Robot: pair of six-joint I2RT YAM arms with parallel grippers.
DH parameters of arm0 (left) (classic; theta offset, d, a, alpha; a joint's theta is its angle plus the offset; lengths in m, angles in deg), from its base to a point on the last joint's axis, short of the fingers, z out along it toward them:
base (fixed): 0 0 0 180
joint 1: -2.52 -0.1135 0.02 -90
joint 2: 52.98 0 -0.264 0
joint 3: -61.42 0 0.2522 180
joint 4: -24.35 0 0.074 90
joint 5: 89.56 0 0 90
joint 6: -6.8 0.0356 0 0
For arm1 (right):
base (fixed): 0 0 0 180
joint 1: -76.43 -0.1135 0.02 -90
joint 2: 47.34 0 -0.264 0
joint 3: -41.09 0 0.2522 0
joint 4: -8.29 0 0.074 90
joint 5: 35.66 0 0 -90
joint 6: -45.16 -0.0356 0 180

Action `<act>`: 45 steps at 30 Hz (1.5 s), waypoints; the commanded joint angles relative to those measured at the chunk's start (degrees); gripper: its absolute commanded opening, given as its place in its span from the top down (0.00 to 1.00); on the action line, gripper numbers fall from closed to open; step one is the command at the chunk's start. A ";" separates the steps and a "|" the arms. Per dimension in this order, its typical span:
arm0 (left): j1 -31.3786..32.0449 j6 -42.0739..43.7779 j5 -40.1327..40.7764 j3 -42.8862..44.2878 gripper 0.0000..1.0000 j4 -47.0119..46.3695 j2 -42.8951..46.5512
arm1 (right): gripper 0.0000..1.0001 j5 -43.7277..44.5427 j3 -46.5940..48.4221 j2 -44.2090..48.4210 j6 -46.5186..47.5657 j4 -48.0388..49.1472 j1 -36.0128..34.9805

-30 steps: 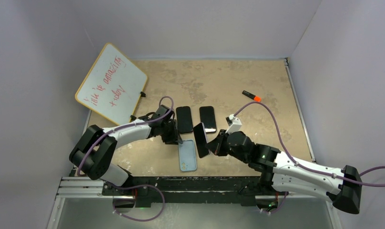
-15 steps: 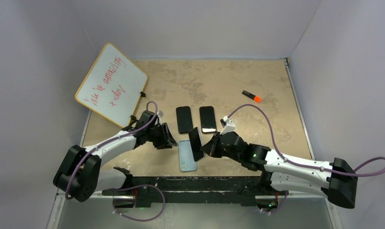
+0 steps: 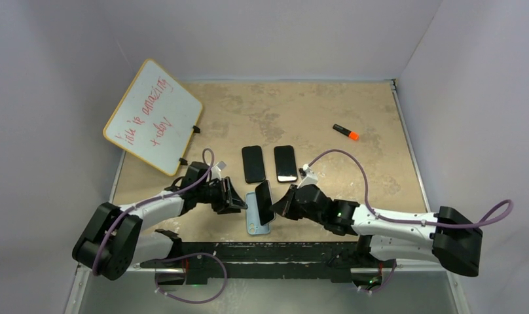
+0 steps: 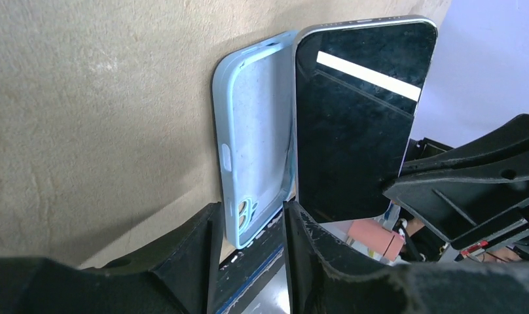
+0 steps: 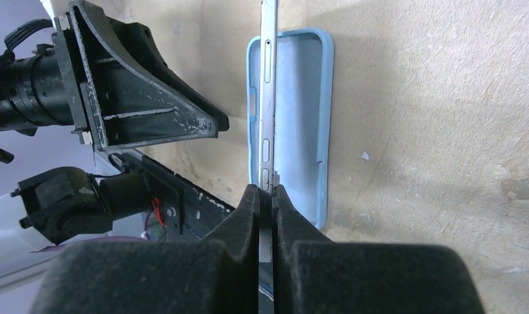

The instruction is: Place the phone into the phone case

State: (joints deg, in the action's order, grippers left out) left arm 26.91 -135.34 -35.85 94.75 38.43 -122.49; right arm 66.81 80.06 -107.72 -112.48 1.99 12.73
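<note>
The light blue phone case (image 3: 254, 219) lies open side up near the table's front edge. It also shows in the left wrist view (image 4: 255, 131) and the right wrist view (image 5: 301, 118). My right gripper (image 3: 283, 205) is shut on the lower end of a black phone (image 3: 264, 201) and holds it on its long edge, tilted, over the case's right half. The right wrist view shows this grip (image 5: 266, 193) and the phone edge-on (image 5: 268, 91). My left gripper (image 3: 237, 203) is open, its fingers (image 4: 196, 242) beside the case's left edge.
Two more black phones (image 3: 253, 163) (image 3: 285, 163) lie side by side just behind the case. A whiteboard (image 3: 154, 118) leans at the back left. An orange marker (image 3: 346, 132) lies at the back right. The black front rail (image 3: 262, 248) runs just below the case.
My right gripper has carried the phone left and down until it is over the case. My left gripper has moved nearer the front edge and is opening beside the case.
</note>
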 commanded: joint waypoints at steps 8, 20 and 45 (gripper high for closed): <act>-0.39 -1.04 -5.40 -4.09 0.60 -10.80 -4.44 | 1.00 -0.78 -1.23 -3.94 -3.75 9.45 -1.40; -0.36 -0.41 -5.05 -3.07 0.63 -12.19 -7.69 | 1.00 -2.85 -2.02 -2.87 -1.84 9.43 -1.86; -0.30 -2.26 -4.65 5.20 0.73 -22.83 -19.67 | 1.00 -0.71 -5.17 8.72 10.05 0.90 -1.69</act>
State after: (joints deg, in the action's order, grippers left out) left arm 26.91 -136.21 -38.46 97.74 22.50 -139.54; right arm 64.25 74.99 -99.24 -104.11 -1.27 11.20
